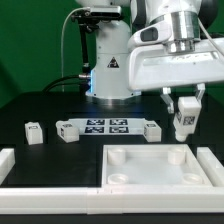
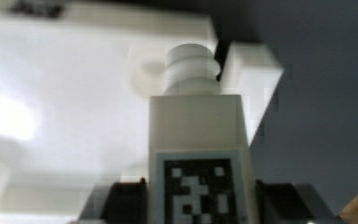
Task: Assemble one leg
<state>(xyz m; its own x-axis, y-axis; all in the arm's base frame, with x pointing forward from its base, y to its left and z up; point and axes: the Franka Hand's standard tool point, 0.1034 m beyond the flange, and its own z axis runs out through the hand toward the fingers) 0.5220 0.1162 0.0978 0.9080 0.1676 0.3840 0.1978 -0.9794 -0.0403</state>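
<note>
Well off from the hand (image 1: 184, 108), at the exterior view's left, a spare leg (image 1: 35, 131) sits on the dark counter (image 1: 30, 100) with open room around it. Between it and the hand lies the marker board (image 1: 105, 127), which carries square tags and no lettering. Behind it, the base (image 1: 110, 70) bears a triangle warning sign. Under the hand lies the plate (image 1: 155, 165), with a raised rim and round corner sockets. The hand is clamped on the leg (image 1: 184, 124), tilted above the plate's far edge and apparently clear of it. The leg's black-and-white tag shows.
</note>
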